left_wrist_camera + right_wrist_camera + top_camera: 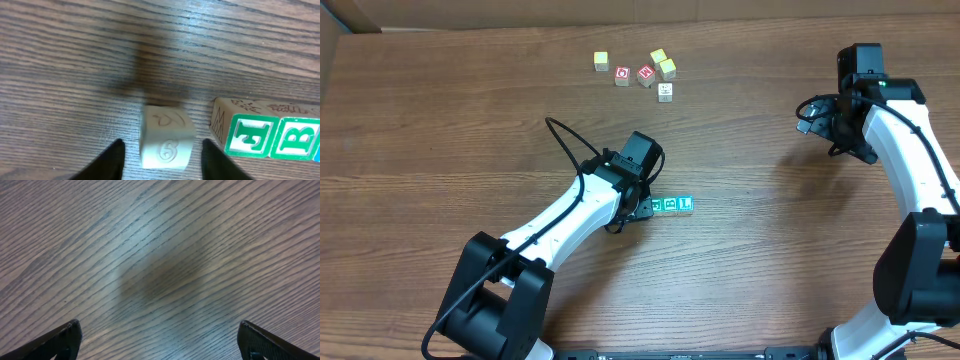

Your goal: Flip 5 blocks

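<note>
**Left gripper open around a pale cube beside the teal row**

The pale cube (166,142) stands on the wooden table (60,60) just beside the teal row (672,205), at the end nearest the left arm. A narrow gap separates it from the row. Its top face carries a circled mark and its far face an embossed letter. The teal row consists of three blocks touching side by side, teal-green printed faces upward. The left wrist view shows the letters E and B on two of them.

The left gripper (640,206) straddles the pale cube with one finger (107,162) on each side. Both fingers stand clear of the cube's faces, so the jaws are parted and grip nothing. In the overhead view the gripper hides this cube.

Beyond the teal row, toward the far side of the table, a white cube (665,90) sits alone. Just past it lies a loose cluster of yellow cubes (667,69) and red-faced cubes (622,76).

The right gripper (817,118) hangs well apart from the teal row on the right arm's side. Its fingers (60,342) are spread wide over bare wood and hold nothing.
</note>
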Robot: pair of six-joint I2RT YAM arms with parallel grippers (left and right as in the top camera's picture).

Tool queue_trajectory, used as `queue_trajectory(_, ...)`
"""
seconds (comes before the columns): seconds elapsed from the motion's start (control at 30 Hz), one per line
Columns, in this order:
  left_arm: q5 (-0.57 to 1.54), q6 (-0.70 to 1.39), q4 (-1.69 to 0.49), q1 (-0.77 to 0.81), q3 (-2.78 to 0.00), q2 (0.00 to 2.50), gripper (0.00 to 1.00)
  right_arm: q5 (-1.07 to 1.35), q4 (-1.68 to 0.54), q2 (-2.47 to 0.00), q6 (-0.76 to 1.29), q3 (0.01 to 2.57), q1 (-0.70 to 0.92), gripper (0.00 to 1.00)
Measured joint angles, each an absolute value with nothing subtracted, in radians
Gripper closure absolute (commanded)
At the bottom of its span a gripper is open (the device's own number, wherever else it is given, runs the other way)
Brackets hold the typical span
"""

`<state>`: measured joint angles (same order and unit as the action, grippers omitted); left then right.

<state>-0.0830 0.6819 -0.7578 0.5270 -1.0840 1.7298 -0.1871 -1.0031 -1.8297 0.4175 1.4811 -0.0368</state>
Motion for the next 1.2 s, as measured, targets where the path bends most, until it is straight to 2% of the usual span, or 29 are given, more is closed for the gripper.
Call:
queue_trajectory(0.2, -0.083, 0.678, -0.762, 0.525, -1.084, 1.73, 0.55, -0.187, -1.003, -1.83, 0.417, 1.481, -0.037, 0.0)
queue_trajectory(0.4, -0.083, 0.673, -0.882, 0.497, -1.168, 1.728, 0.56, -0.187, -1.003, -1.83, 0.417, 1.481, -0.037, 0.0)
queue_trajectory(0.43, -0.083, 0.671, -0.908, 0.489, -1.192, 1.727, 0.66, -0.187, -1.003, -1.83, 0.418, 1.481, -0.037, 0.0)
queue_trajectory(0.47, -0.084, 0.672, -0.932, 0.48, -1.218, 1.722, 0.87, -0.187, -1.003, -1.83, 0.417, 1.481, -0.037, 0.0)
queue_trajectory(0.5, -0.084, 0.669, -0.949, 0.473, -1.232, 1.716, 0.96, -0.187, -1.003, -1.83, 0.417, 1.481, -0.037, 0.0)
queue_trajectory(0.73, -0.071, 0.654, -1.01, 0.476, -1.211, 1.703, 0.96, -0.187, -1.003, -1.83, 0.417, 1.481, -0.037, 0.0)
queue_trajectory(1.2, 0.018, 0.656, -0.791, 0.505, -0.992, 1.703, 0.96, -0.187, -1.003, -1.83, 0.417, 1.481, -0.037, 0.0)
